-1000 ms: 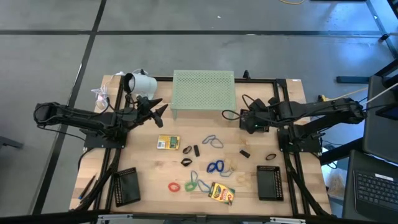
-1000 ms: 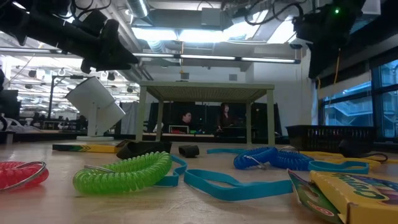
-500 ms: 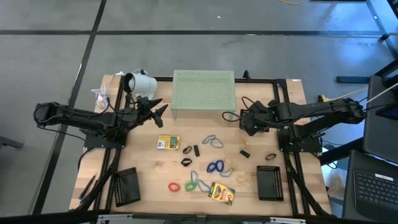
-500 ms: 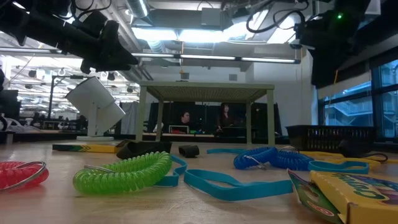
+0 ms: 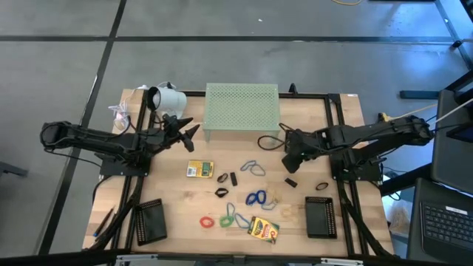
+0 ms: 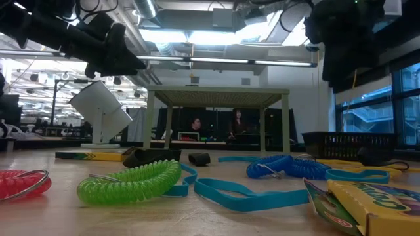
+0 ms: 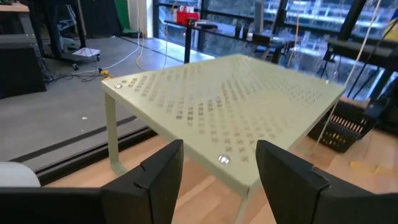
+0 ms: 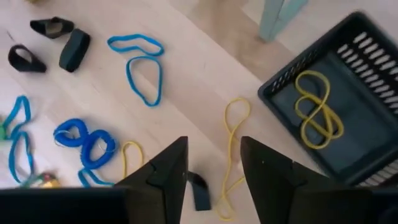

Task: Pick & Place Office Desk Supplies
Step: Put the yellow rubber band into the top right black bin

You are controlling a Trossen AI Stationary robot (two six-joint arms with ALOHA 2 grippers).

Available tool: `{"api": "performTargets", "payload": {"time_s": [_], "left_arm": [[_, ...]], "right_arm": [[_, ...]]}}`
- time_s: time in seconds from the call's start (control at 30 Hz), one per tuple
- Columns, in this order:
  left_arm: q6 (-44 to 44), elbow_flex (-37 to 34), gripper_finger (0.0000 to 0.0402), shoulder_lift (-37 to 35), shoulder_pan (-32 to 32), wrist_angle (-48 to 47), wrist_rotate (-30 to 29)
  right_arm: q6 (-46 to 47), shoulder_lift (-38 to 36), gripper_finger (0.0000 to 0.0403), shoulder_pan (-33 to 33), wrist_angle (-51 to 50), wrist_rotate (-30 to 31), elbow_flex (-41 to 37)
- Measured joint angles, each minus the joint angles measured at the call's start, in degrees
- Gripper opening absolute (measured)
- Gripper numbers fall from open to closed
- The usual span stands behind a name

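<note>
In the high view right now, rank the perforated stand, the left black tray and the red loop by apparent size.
1. pale green perforated stand
2. left black tray
3. red loop
The ranking is clear; none look alike.

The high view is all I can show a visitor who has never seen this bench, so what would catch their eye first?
Probably the pale green perforated stand at the table's far edge, then the bright loose supplies scattered in front of it: blue loops, a red loop and two crayon boxes. The two dark arms reach in from either side, the right gripper open above a small black clip, the left gripper open near the stand.
</note>
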Motion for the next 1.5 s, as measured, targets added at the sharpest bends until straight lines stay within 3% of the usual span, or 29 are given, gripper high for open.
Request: {"api": "performTargets", "payload": {"time_s": [0.13,0.33,0.6,0.77,1.03,1.33,1.5], "left_arm": [[-2.1,0.0,0.0198,0.2,-0.02,-2.45,0.0],[-3.45,0.0,0.0198,0.23,-0.01,-3.25,0.02],[-3.5,0.0,0.0198,0.23,-0.02,-3.19,0.02],[-3.87,0.0,0.0198,0.23,-0.01,-3.19,0.42],[-5.03,0.0,0.0198,0.23,-0.02,-3.32,4.32],[-6.3,0.0,0.0198,0.23,-0.02,-3.36,7.83],[-6.31,0.0,0.0198,0.23,-0.02,-3.36,7.58]], "right_arm": [[7.22,3.46,0.0143,2.66,-0.14,2.11,0.0],[13.19,10.33,0.0139,4.83,-0.09,0.55,0.0],[13.11,18.54,0.0139,4.97,-0.11,-0.8,0.0],[7.9,22.05,0.0139,4.87,-0.02,-4.34,0.0],[4.26,23.13,0.0139,3.51,1.05,-3.95,-0.46],[5.55,22.89,0.0139,1.43,13.75,-5.27,-10.39],[5.79,22.59,0.0139,1.37,15.49,-5.08,-12.11]]}}
